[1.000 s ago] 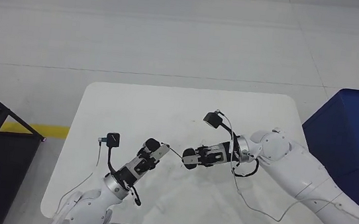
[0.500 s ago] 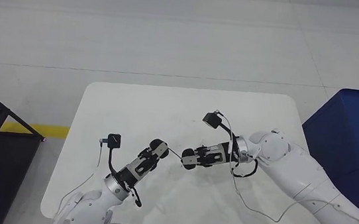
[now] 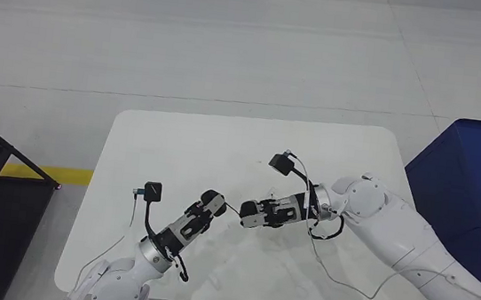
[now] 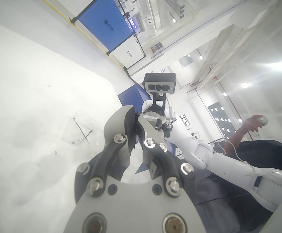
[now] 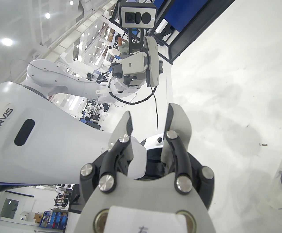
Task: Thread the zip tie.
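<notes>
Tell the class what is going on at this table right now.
Two robot arms face each other low over the white table. The left gripper appears to hold a thin black zip tie, whose free end reaches into the gap between the fingers of the open right gripper. No closed loop shows, so the tie is not yet threaded.

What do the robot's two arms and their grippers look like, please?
The left arm and right arm have glossy white rounded shells. The left gripper and right gripper each have a pale grey base plate, black linkages with silver screws, and grey fingers with black pads. Each wrist carries a black box-shaped camera on a black stalk, with a black cable looping beside it.
</notes>
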Action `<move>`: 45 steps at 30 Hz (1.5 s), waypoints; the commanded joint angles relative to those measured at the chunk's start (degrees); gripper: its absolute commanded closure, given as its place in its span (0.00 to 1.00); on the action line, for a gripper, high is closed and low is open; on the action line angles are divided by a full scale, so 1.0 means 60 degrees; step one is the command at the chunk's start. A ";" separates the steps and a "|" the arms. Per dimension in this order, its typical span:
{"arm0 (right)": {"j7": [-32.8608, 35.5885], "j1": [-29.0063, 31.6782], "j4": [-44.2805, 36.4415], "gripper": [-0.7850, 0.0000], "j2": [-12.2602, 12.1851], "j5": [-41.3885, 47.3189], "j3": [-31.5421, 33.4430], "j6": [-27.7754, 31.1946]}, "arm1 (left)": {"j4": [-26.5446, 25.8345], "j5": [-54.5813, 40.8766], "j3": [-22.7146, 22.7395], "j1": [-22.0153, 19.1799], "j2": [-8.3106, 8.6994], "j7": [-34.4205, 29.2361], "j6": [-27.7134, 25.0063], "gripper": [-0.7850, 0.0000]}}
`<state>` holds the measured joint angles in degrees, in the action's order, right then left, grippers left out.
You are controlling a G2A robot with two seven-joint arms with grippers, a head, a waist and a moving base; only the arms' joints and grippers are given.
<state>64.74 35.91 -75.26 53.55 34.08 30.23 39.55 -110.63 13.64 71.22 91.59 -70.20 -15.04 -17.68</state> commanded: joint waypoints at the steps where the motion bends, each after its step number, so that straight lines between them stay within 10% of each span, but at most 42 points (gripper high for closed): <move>1: 0.0000 0.0000 0.0000 0.00 0.0000 0.0000 0.0000 0.0000 | 0.0001 0.0002 0.0000 0.0000 0.0000 0.0002 0.0000 1.00; 25: 0.0000 0.0000 0.0000 0.00 0.0000 0.0000 0.0000 0.0000 | 0.0001 0.0002 0.0000 0.0000 0.0000 0.0002 0.0000 1.00; 38: 0.0732 0.0515 -0.0501 0.00 -0.0123 0.2584 0.0942 -0.0731 | -0.0048 -0.0538 -0.0122 -0.0181 -0.0011 -0.0353 0.0149 1.00; 45: 0.0301 0.0439 0.0163 0.47 0.0119 0.1436 0.0822 -0.0301 | -0.0048 -0.0538 -0.0122 -0.0181 -0.0011 -0.0353 0.0149 1.00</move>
<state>67.04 38.63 -74.74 54.06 43.57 35.33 37.24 -110.92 10.41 70.48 90.50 -70.26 -17.15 -16.79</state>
